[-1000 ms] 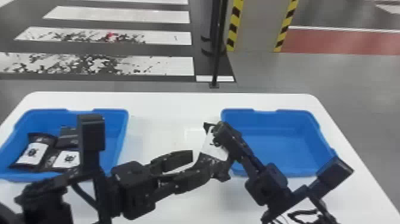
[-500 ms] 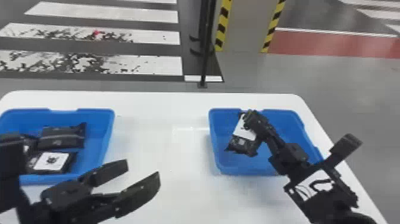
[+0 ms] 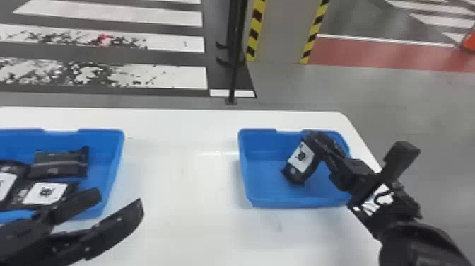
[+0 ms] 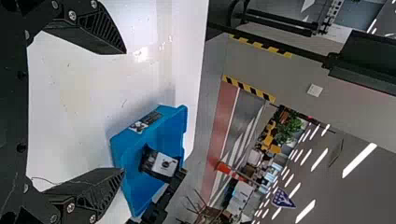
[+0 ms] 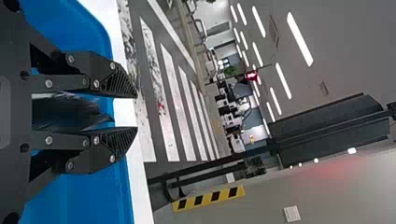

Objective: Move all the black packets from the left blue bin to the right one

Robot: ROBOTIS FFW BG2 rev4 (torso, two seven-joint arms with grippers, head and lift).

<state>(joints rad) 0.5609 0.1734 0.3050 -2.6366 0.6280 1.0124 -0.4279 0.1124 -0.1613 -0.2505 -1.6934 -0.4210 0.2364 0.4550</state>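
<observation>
1. White table point(image 3: 183, 184) beneath me, striped floor point(image 3: 162, 17) beyond.
2. Right claw point(image 5: 136, 112): fingers drawn in on one packet point(image 3: 300, 160), tilted inside the right bin point(image 3: 263, 187).
3. Left claw point(image 4: 124, 111): fingers wide apart, holding nothing, by the left bin point(image 3: 115, 155).
4. Left to move: at least three packets point(image 3: 58, 166) there. I judge mine nearly delivered, needing only release.

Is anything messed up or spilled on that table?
Nothing stands out: I see no spill or damage. The packets in the left bin crowd together untidily, and the packet in the right pincer tilts, but none of that looks wrong.
</observation>
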